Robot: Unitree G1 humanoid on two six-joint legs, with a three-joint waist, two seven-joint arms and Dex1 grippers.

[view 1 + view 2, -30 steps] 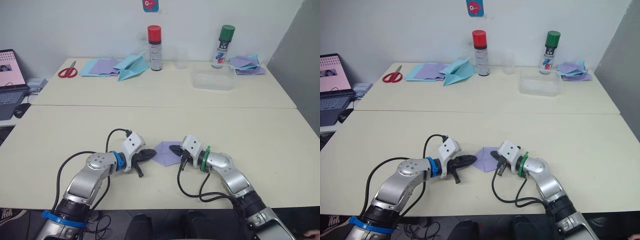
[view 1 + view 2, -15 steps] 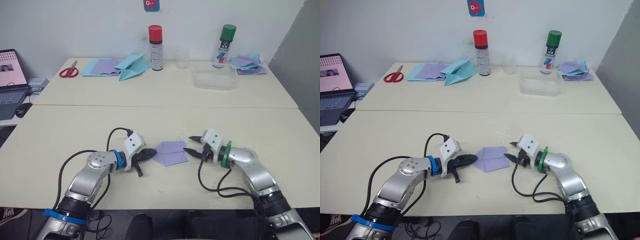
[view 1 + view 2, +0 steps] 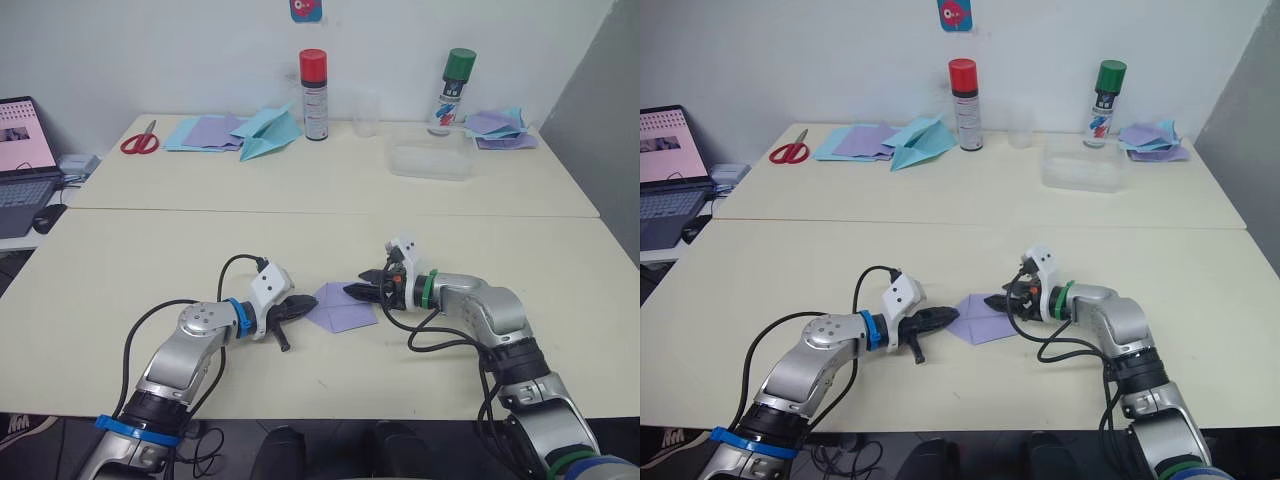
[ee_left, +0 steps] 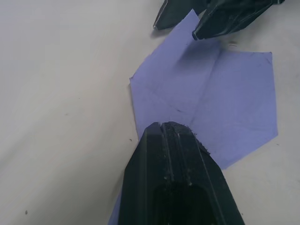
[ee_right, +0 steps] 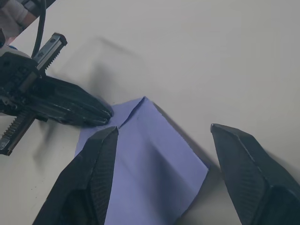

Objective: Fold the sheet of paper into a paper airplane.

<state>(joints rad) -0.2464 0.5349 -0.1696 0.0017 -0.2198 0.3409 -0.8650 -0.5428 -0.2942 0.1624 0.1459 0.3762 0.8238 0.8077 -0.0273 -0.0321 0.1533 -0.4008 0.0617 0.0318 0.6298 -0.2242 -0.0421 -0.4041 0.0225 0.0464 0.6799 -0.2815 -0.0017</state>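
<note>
Lying flat, the sheet of paper (image 3: 340, 306) is pinned at its left point by the closed left gripper (image 3: 304, 306); the right gripper (image 5: 164, 159) hovers spread wide over its right edge.

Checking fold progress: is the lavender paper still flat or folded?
Partly folded: the sheet of paper lies flat with corners turned in, forming a point under the left gripper.

1. Likely an office or lab: two plain cream tables (image 3: 300, 190) against a white wall (image 3: 150, 50).
2. Laptop (image 3: 22, 150) at the side.
3. Craft supplies: scissors (image 3: 138, 141), spray cans (image 3: 313, 80), paper sheets (image 3: 205, 132).
</note>
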